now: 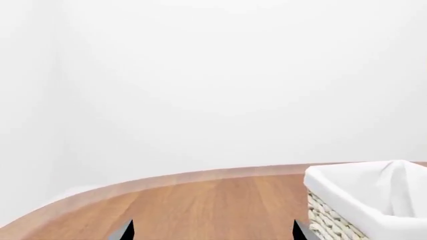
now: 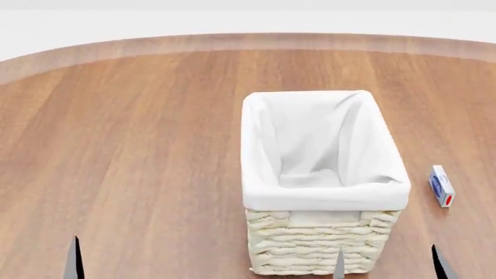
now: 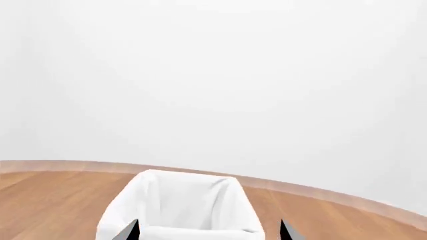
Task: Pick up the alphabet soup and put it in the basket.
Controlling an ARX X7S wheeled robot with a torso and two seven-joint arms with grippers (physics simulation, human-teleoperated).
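Only the head view showed a small box [image 2: 442, 185] right of the basket [image 2: 322, 192] on the desk [image 2: 139, 145]. Both claws, left [image 1: 212, 231] and right [image 3: 208, 231], gaped empty.

Basket [image 2: 326, 192] base just inside head view's lower edge; only corner in left wrist view; lower half lost in right wrist view. Both grippers show only dark fingertips [image 2: 74, 258] at frame edges. Small box [image 2: 442, 185] label too small to read
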